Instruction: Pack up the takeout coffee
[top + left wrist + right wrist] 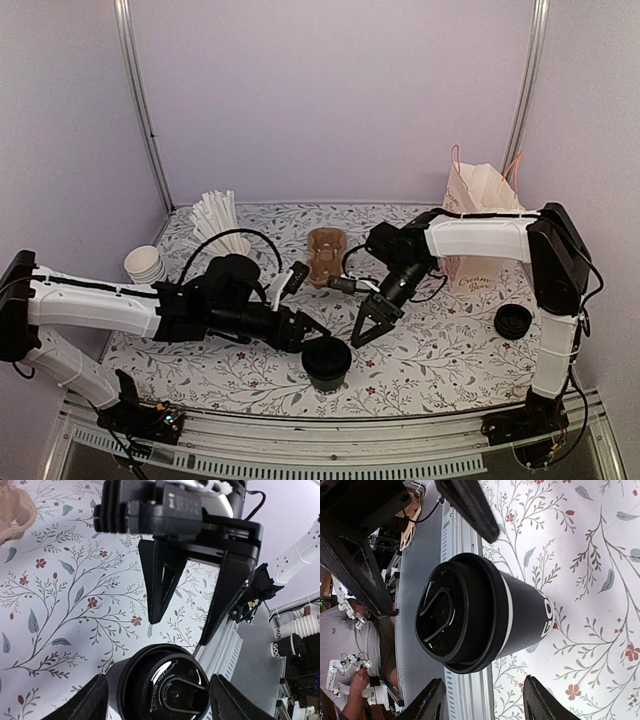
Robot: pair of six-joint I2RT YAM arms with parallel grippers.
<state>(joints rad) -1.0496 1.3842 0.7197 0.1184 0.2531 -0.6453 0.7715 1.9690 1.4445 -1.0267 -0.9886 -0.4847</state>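
Standing upright near the front edge of the floral table [450, 350] in the overhead view: the takeout coffee [326, 362], a black cup with its black lid on.
- The left gripper [314, 342] reaches in from the left, low over the cloth, at the cup's left side.
- The right gripper [372, 330] is just right of the cup, angled down toward it. Its jaws are spread and carry nothing.
- Mid-table, further back: a brown cardboard cup carrier [325, 255].
- Back left: a holder of white straws [218, 222] and a short stack of pale cups [146, 264].
- Back right: a paper bag [480, 195] with orange handles.
- Right side, near the front: a low stack of black lids [513, 321].

Left wrist view:
- This arm's own fingers sit at the bottom of the frame, spread wide, one on each side of the lidded cup.
- A thin gap shows on one side. On the other side, contact cannot be told from here.
- Beyond the cup the right gripper hangs with its two pointed fingers apart, tips over the cloth and clear of the cup.

Right wrist view:
- This arm's own fingers are at the bottom edge, spread, with nothing between them. The cup stands ahead of them, apart.
- The cup fills the middle of the frame, with a white band under the lid rim and white lettering on the wall.
- The left gripper's black fingers flank the lid, each with a visible gap.
- Past the table edge, lower left: a person in a grey shirt [350, 650].
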